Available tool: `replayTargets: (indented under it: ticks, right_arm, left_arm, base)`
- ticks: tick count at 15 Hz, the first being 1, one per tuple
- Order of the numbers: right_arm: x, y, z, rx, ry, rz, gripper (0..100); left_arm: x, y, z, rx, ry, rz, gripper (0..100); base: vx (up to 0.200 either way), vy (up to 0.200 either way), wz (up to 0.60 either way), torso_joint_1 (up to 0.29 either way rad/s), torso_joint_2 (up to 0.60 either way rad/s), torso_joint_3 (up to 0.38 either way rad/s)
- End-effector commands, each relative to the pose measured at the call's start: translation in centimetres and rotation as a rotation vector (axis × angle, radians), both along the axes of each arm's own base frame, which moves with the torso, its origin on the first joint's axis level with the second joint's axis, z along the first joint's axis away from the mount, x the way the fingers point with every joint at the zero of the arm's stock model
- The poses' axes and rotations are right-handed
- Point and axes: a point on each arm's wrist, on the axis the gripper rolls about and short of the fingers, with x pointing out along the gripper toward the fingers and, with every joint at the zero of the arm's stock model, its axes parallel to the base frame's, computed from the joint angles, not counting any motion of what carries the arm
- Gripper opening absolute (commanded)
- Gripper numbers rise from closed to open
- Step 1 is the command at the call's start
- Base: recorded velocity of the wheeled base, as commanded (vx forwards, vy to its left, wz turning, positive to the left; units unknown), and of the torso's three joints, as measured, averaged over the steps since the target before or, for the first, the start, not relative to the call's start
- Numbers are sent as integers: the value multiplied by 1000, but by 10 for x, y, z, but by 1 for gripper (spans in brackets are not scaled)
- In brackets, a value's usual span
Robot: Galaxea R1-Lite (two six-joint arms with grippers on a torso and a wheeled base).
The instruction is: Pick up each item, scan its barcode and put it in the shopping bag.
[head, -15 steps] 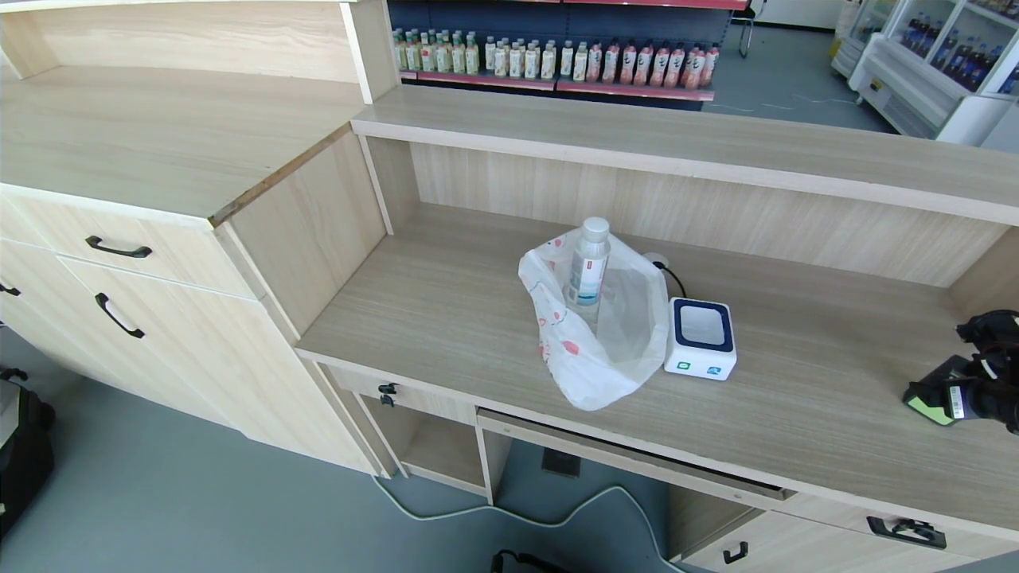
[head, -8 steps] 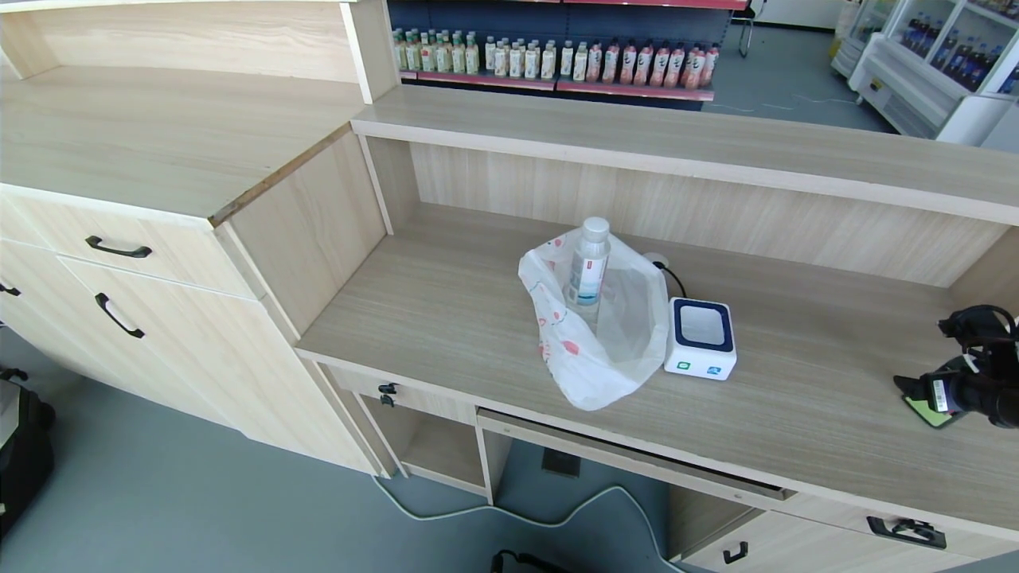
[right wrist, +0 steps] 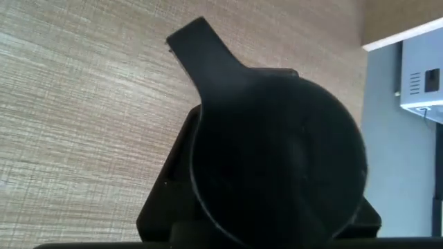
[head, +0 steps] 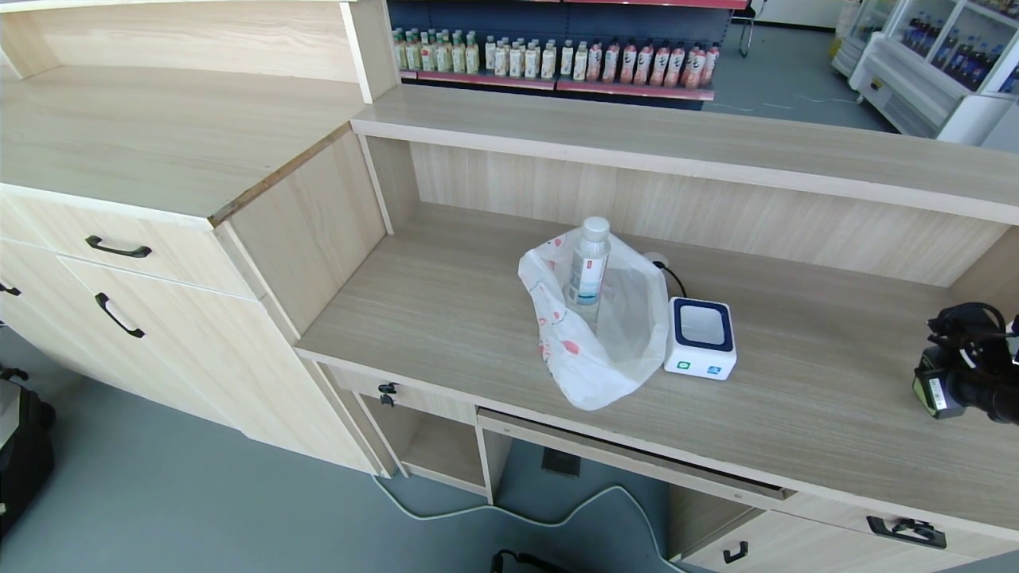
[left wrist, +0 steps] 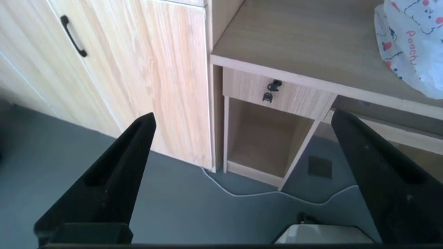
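Plastic shopping bag (head: 593,362) holds one bottle (head: 590,263); our right gripper (head: 949,383) clamps a green item (head: 928,390) at the counter's (head: 796,414) right edge, probably unscanned.

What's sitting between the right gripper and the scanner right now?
Nothing stands there: in the head view, bare countertop runs from the right gripper, which holds a green-and-black item, to the scanner beside the shopping bag.
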Motion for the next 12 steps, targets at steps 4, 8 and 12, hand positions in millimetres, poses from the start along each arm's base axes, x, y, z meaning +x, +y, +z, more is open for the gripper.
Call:
replayTargets:
  ticks: [4, 8, 12]
  right_arm:
    - [-27, 13, 57, -216, -44, 46, 0]
    - [-116, 68, 129, -624, -74, 109, 0]
    - [-188, 165, 181, -1026, -317, 553, 0]
  left_arm:
    - [0, 0, 0, -1, -1, 1, 100]
    - [0, 0, 0, -1, -1, 1, 100]
    - [0, 0, 0, -1, -1, 1, 100]
  base:
    - [0, 0, 0, 0, 0, 0]
    - [0, 0, 0, 0, 0, 0]
    - [0, 0, 0, 0, 0, 0]
